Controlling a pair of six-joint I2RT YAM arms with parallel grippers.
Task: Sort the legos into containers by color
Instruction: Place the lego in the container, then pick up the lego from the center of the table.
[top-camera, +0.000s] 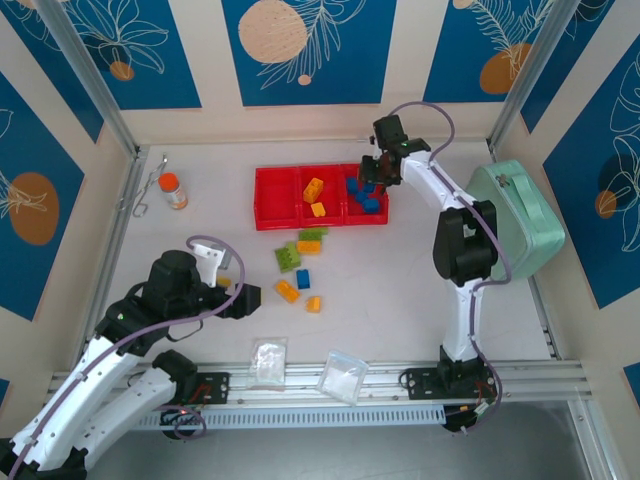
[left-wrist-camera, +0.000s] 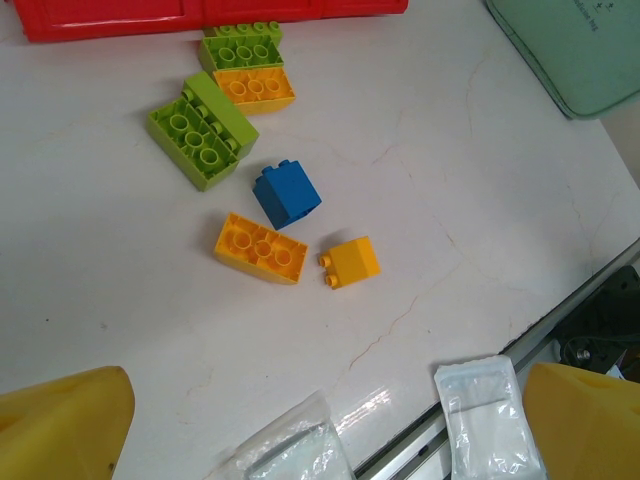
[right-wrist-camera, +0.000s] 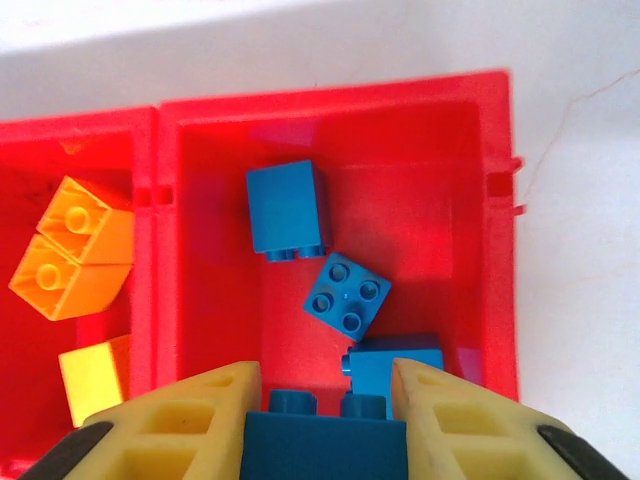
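While the left fingers (left-wrist-camera: 60, 430) stand released over the near-left part of the desk (top-camera: 420, 300), the loose legos (top-camera: 300, 270) lie just ahead of them toward the desk's centre. These green, blue and orange bricks sit near the red tray (top-camera: 262, 205) but outside it, and the left arm is the nearer one. Toward the far edge, the right fingers (right-wrist-camera: 170, 430) are clenched on a blue brick (right-wrist-camera: 325, 445) directly above the tray's right compartment (right-wrist-camera: 490, 250), which holds other blue bricks. Release appears to be the next step. The right wrist view shows the grasp and the compartment floor, and the top view gives the tray's place on the desk.
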